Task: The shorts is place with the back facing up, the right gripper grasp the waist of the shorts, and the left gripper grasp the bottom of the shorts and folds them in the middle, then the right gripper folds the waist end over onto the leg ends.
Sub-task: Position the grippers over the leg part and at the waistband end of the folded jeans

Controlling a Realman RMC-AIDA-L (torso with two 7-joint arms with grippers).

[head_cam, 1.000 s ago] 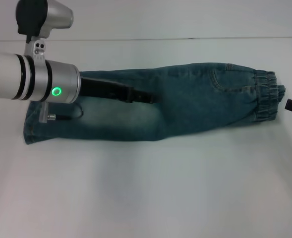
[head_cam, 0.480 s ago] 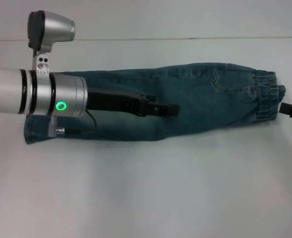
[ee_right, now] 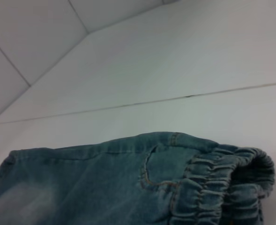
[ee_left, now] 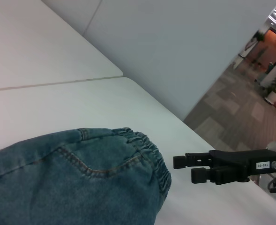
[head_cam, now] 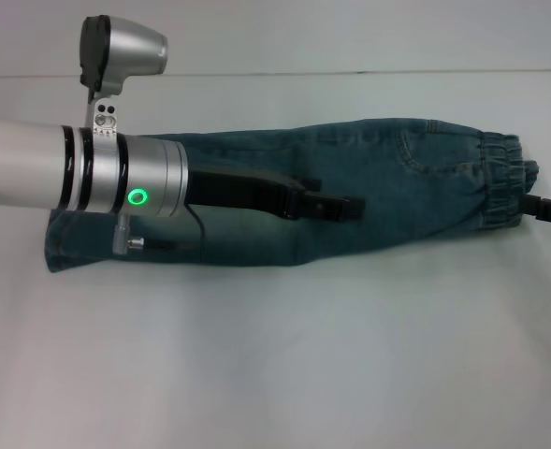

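Note:
The blue denim shorts lie folded lengthwise on the white table, elastic waist at the right and leg ends at the left. A back pocket seam shows near the waist. My left gripper hovers over the middle of the shorts, holding nothing that I can see. My right gripper sits just off the waist end, open and empty, with its tips close to the elastic band. It enters the head view at the right edge as a black tip. The waistband shows low in the right wrist view.
The silver left arm, with a green light, crosses above the leg half of the shorts and hides part of it. The table's far edge runs behind the shorts. Bare table surface lies in front of them.
My left arm has slid to the right along the shorts, from over the legs toward the middle. The right gripper has crept left, closer to the waistband. The shorts lie as before.

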